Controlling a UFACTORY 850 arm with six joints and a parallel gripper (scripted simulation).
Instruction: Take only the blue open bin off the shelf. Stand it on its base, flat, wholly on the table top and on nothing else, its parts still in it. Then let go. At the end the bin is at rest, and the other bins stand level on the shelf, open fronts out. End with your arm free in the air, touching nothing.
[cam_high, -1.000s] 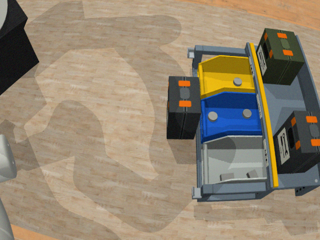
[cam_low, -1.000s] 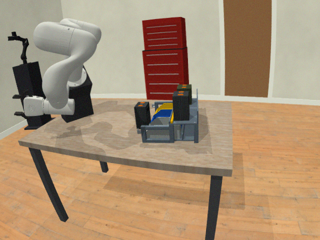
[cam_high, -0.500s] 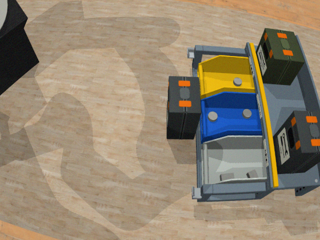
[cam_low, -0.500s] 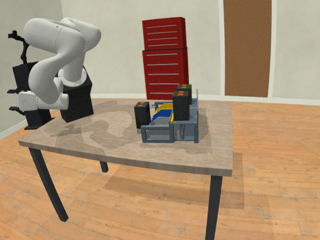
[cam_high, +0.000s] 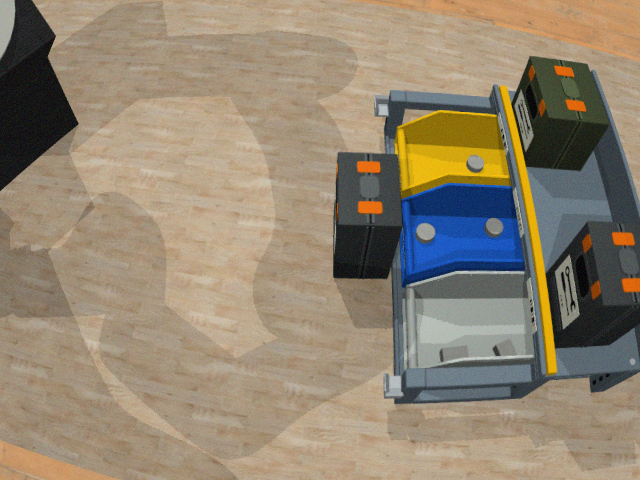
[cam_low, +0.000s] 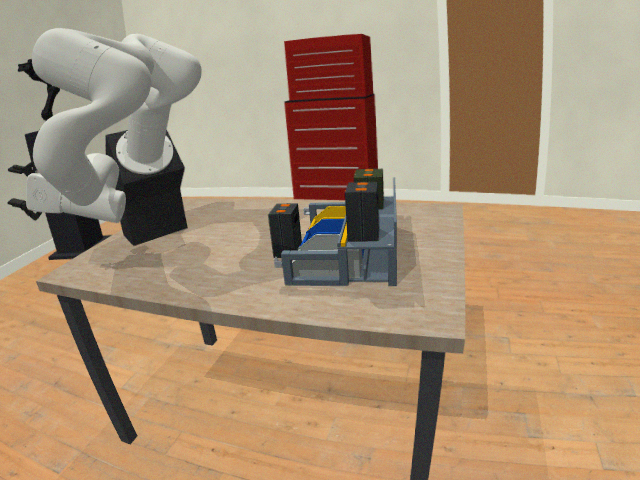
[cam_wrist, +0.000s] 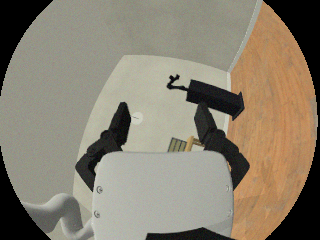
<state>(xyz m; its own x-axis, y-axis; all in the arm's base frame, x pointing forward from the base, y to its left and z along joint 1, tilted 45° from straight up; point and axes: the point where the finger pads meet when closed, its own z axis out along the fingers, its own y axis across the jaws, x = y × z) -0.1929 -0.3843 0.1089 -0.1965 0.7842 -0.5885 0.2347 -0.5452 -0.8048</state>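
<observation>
So the blue bin (cam_high: 462, 232) sits on the shelf (cam_high: 467, 374), middle slot, with the yellow bin (cam_high: 452, 147) touching one side of it and the grey bin (cam_high: 467, 320) on the other. Two round grey parts (cam_high: 424, 233) lie inside the blue one. A black case (cam_high: 366, 214) stands on the table (cam_low: 361, 325) right in front of the shelf, just beside the blue and yellow bins' open fronts. On the shelf's upper deck behind the bins there's a green case (cam_high: 560, 111) and another dark case (cam_high: 599, 284).

The arm (cam_low: 87, 118) is folded up by its black pedestal (cam_low: 155, 206), well apart from the shelf, off the table's far corner. The gripper (cam_wrist: 162, 123) has its fingers spread all the way with nothing between them, pointing out at the room's wall and floor rather than at the shelf. A red tool cabinet (cam_low: 330, 113) stands against the wall behind the shelf.
</observation>
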